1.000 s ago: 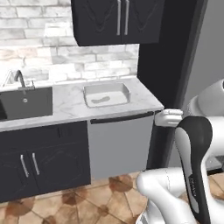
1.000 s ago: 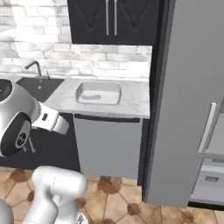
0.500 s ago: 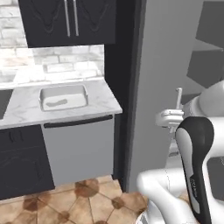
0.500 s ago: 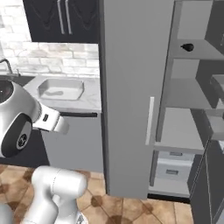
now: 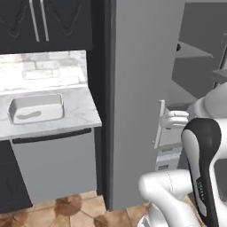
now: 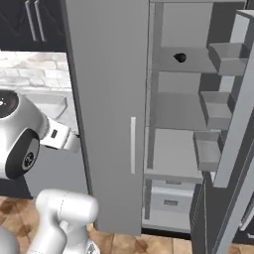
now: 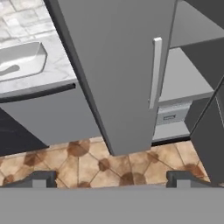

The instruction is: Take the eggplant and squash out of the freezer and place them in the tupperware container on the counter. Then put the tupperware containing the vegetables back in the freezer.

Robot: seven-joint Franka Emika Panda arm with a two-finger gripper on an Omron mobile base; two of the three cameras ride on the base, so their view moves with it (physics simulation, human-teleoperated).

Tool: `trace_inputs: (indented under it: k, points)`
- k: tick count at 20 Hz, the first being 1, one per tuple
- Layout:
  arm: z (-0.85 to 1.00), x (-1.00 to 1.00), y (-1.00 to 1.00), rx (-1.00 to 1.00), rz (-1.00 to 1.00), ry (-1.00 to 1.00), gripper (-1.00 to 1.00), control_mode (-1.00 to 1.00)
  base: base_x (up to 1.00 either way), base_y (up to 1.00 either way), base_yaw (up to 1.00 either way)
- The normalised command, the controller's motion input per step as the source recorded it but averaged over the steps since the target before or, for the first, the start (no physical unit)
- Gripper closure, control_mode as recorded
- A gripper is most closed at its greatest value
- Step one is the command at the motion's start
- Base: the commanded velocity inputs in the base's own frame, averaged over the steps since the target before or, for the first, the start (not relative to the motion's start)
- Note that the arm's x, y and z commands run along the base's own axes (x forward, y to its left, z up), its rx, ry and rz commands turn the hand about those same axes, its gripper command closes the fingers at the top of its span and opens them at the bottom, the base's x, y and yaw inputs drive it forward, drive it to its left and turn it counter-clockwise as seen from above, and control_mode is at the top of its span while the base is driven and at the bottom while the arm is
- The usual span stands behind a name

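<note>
Facing: freezer (image 7: 127, 65) door handle (image 7: 154, 72) seen ahead of gripper (image 7: 111, 177)
Gripper: jaws spread wide, nothing held
Tupperware container (image 7: 19, 61): seen left, on counter (image 7: 65, 72)

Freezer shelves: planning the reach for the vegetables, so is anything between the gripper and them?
Yes. The closed left freezer door stands in front of the open gripper. The shelves lie open to its right, past the slim handle.

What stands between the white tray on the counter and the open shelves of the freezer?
In the left base view, the freezer's closed grey door, with its pale handle, stands between the tray on the counter and the open shelves.
</note>
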Motion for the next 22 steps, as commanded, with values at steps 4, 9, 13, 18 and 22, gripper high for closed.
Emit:
trace_inputs:
  k: [4, 9, 13, 18, 22]
  points:
    - [0.0, 0.0, 0.0, 0.0, 0.0, 0.0, -1.0, 1.0, 0.73, -0.14, 0.0]
    - [0.0, 0.0, 0.0, 0.0, 0.0, 0.0, -1.0, 1.0, 0.63, -0.48, 0.0]
    - [0.0, 0.0, 0.0, 0.0, 0.0, 0.0, -1.0, 1.0, 0.0, -0.76, 0.0]
    - [0.0, 0.0, 0.0, 0.0, 0.0, 0.0, -1.0, 1.0, 0.0, -0.72, 0.0]
    - [0.0, 0.0, 0.0, 0.0, 0.0, 0.0, -1.0, 1.0, 0.16, -0.3, 0.0]
